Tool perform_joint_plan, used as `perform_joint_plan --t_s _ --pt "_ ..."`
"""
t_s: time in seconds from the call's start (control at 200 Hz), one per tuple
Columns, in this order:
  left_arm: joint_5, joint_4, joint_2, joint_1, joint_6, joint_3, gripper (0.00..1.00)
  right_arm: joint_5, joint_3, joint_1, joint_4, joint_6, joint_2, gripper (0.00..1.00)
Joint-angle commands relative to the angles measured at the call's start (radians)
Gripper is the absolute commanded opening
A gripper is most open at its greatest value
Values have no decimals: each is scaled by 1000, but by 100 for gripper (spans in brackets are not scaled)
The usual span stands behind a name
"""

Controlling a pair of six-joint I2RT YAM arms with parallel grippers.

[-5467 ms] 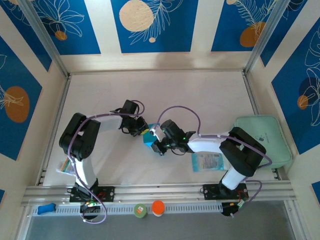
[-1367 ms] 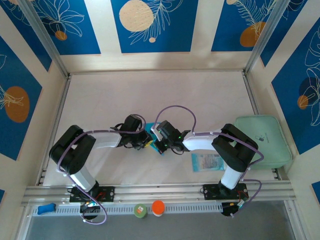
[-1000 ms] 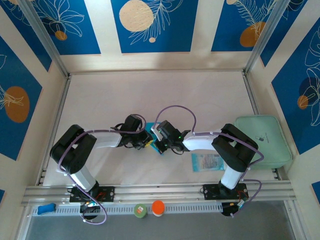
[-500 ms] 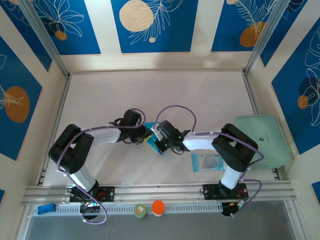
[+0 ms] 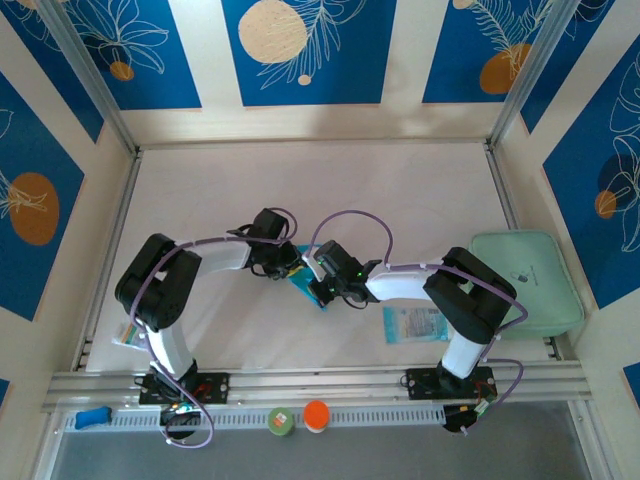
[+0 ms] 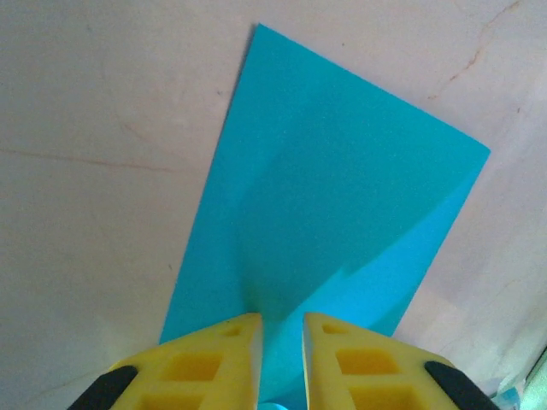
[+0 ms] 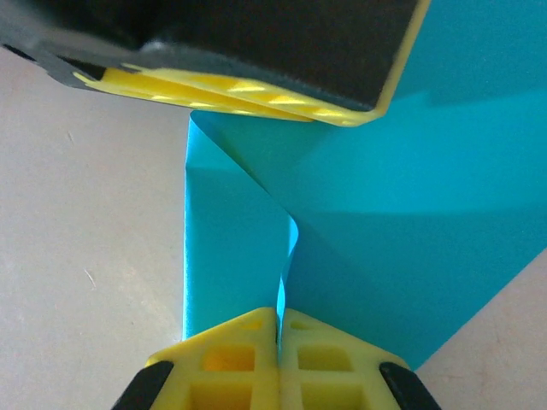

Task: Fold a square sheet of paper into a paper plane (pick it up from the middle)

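The cyan square sheet of paper (image 5: 301, 285) lies partly folded on the table between the two grippers. In the left wrist view it shows as a slanted sheet (image 6: 342, 196) with a diagonal shadow edge. My left gripper (image 6: 281, 320) rests over its near edge with a narrow gap between the yellow fingers and nothing pinched. My right gripper (image 7: 279, 312) is shut on a raised flap of the paper (image 7: 410, 239). The left arm's finger (image 7: 256, 94) lies across the far side of the sheet. From above, the left gripper (image 5: 288, 265) and right gripper (image 5: 318, 285) almost touch.
A mint-green pad (image 5: 525, 280) sits at the right wall, and a pale printed packet (image 5: 415, 323) lies by the right arm's base. An orange cap (image 5: 316, 414), a green round thing (image 5: 281, 420) and a blue object (image 5: 92, 416) lie on the front rail.
The left arm has barely moved. The paper, held up bulky between the grippers earlier, now sits lower. The right arm has moved down and a little left.
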Motion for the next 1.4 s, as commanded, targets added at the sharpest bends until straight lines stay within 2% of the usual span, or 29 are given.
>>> perform_joint_plan --t_s 0.0,0.275,0.405,0.55,0.995,1.396 --pt "-9 -71 24 3 26 1 21 -13 -7 -4 -16 8 9 2" --pt "-22 -40 -128 3 60 -9 25 -17 2 -4 -24 8 36 2" --pt "9 55 -192 -2 -4 -113 25 -19 11 -4 -29 8 45 2" --pt "45 178 -220 -25 -86 -227 20 -22 20 -4 -40 7 54 2" --pt "62 264 -153 -53 -106 -260 17 -17 30 -6 -54 4 63 2" --pt "15 194 -115 -53 -110 -265 15 -23 27 -7 -54 5 57 2"
